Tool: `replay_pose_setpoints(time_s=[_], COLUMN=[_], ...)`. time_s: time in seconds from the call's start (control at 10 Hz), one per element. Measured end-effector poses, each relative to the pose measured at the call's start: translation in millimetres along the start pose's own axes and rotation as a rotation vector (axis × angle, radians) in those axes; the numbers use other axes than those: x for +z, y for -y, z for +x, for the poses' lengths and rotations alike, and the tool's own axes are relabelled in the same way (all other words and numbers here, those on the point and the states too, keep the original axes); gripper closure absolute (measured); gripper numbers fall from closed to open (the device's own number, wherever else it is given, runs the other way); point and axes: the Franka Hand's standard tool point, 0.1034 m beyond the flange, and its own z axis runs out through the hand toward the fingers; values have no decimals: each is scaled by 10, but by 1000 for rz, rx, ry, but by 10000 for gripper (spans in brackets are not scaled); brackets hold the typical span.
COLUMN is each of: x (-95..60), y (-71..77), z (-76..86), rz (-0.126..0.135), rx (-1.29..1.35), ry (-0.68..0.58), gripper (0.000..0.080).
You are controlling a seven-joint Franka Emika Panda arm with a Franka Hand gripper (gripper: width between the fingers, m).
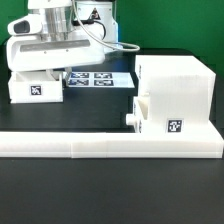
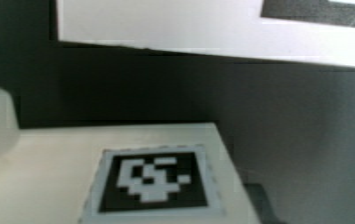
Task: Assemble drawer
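We see the large housing [image 1: 176, 92] at the exterior view's right, with one small knobbed tray [image 1: 147, 115] partly pushed into its front, both just behind the long white border rail [image 1: 110, 147]. The second tray [image 1: 36, 88] [image 2: 147, 170] sits far left beside the marker board [image 1: 96, 79]. The gripper [image 1: 45, 62] is down at that tray, but we cannot tell how its jaws stand.

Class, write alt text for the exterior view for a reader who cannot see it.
A white robot arm's gripper is down at a small white tagged tray at the exterior view's left. At the right stands the large cubic housing, a knobbed tray partly slid in. A long low white rail runs along the front; the marker board lies behind.
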Motion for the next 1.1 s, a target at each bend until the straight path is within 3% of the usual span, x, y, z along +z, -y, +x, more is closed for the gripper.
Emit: replay_pose_setpoints(time_s=[0.5, 0.8, 1.1], x=[-16, -275, -471], y=[7, 255, 347], z=[25, 438, 905], rz=[0, 55, 108], rx=[-5, -86, -159], ry=[-2, 46, 81], gripper=[754, 754, 754])
